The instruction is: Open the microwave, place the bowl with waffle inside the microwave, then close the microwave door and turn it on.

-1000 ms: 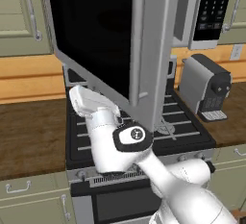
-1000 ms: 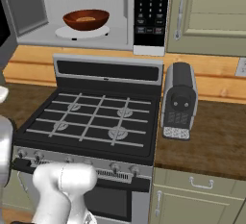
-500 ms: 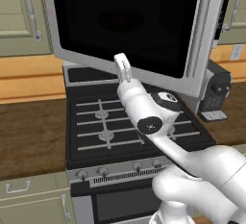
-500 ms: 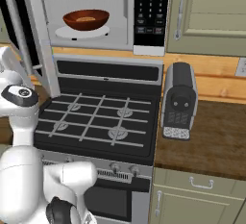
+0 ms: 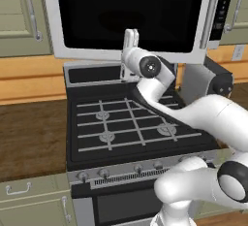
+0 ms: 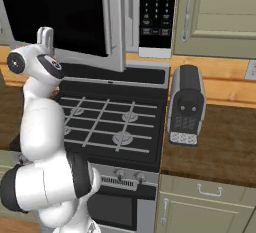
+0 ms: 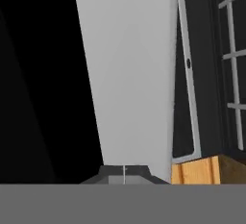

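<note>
The microwave door [image 5: 131,11] with its black glass hangs across the top of the left base view, swung almost shut over the microwave. My gripper [image 5: 131,35] points forward, shut, with its fingertips against the door's lower silver frame. From the right base view the gripper [image 6: 46,33] stands in front of the door [image 6: 55,7], left of the grey bar handle [image 6: 119,22] and the black button panel [image 6: 157,7]. In the hand view the shut gripper [image 7: 124,171] rests on the door's grey frame [image 7: 129,74]. The door hides the bowl and the waffle.
A black gas stove [image 5: 126,123] [image 6: 110,122] lies below the microwave. A grey and black countertop appliance [image 6: 186,104] stands to the right on the wooden counter [image 6: 215,147]. Pale green cabinets [image 6: 220,12] flank the microwave. My arm arches over the stove.
The microwave door has swung from wide open to nearly shut, covering the bowl. My shut gripper has risen and followed the door toward the microwave.
</note>
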Available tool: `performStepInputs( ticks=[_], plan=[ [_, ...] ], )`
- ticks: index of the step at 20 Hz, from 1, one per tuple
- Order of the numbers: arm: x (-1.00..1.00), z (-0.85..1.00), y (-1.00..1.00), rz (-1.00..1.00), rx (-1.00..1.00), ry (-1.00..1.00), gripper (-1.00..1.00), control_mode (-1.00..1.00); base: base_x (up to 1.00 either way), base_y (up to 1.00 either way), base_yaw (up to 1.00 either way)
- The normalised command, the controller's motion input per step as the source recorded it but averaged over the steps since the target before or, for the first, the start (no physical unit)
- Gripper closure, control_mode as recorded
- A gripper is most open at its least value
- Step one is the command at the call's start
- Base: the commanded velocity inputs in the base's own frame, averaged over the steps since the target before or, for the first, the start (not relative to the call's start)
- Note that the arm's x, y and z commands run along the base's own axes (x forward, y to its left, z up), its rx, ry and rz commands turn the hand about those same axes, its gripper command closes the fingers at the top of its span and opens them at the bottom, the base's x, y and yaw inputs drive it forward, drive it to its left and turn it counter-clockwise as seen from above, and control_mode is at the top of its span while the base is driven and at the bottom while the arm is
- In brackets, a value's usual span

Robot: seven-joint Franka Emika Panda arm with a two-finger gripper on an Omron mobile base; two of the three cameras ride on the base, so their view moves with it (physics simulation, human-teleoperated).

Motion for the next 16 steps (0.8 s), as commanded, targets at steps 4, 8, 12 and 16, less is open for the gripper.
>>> performStepInputs(
  ticks=[4, 8, 12, 16],
  plan=[
    [1.0, 0.93, -0.17, -0.12, -0.01, 0.51, 1.0, -1.0, 0.0, 0.0, 0.0],
    [1.0, 0.46, -0.34, -0.09, -0.06, 0.52, 1.0, -1.0, 0.0, 0.0, 0.0],
    [1.0, -0.02, -0.68, -0.01, -0.03, 0.43, 1.0, -1.0, 0.0, 0.0, 0.0],
    [0.87, -0.5, -0.96, 0.03, 0.0, 0.17, 1.0, -1.0, 0.0, 0.0, 0.0]
  ],
)
